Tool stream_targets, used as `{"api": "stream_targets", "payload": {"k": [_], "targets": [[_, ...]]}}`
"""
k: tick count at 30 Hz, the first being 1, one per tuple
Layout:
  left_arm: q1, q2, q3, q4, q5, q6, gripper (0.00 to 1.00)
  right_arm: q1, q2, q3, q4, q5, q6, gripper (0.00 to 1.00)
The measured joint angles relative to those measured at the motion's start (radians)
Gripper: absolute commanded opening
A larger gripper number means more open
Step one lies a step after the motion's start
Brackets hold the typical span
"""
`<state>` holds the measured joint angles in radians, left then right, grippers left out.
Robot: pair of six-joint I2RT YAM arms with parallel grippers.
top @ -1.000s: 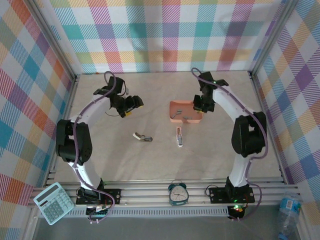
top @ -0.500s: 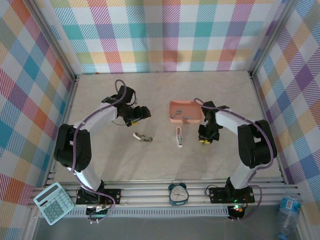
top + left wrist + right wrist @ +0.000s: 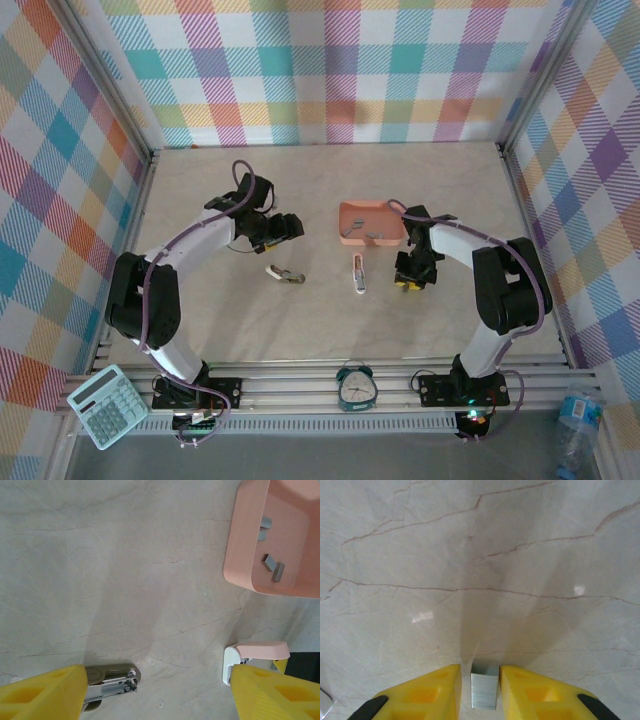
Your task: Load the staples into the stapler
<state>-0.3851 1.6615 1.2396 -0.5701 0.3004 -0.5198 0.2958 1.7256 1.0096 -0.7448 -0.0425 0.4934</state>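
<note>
Staples [image 3: 272, 567]: several strips in pink tray [image 3: 240, 555]; one strip [image 3: 484, 689] lies on table [image 3: 470, 555] btwn right gripper [image 3: 480, 675], jaws narrow w/ gaps, not pinching. Left gripper [image 3: 160, 692] wide, empty, above chrome stapler [image 3: 112, 680] and pink stapler [image 3: 255, 654]. Nothing loaded yet, so early stage.

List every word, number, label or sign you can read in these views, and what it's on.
No text is legible.
Dial of the clock: numerals too small to read.
Keys of the calculator: too small.
Label on the bottle: blurred.
No markings seen on the pink stapler, silver stapler, tray or staples.
</note>
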Motion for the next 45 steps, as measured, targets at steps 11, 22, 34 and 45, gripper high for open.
{"api": "stream_targets", "payload": {"k": [11, 22, 34, 45], "targets": [[-0.001, 0.000, -0.007, 0.001, -0.004, -0.010, 0.75, 0.001, 0.002, 0.006, -0.008, 0.010, 0.000, 0.23], [-0.001, 0.000, -0.018, 0.001, -0.005, -0.010, 0.76, 0.004, 0.019, 0.025, -0.028, 0.023, -0.001, 0.21], [-0.001, -0.079, -0.049, -0.037, -0.053, -0.023, 0.77, 0.006, -0.059, 0.016, 0.027, 0.067, -0.012, 0.13], [-0.012, -0.354, -0.215, -0.106, -0.167, -0.146, 0.77, 0.006, -0.324, -0.048, 0.154, 0.043, -0.073, 0.13]]}}
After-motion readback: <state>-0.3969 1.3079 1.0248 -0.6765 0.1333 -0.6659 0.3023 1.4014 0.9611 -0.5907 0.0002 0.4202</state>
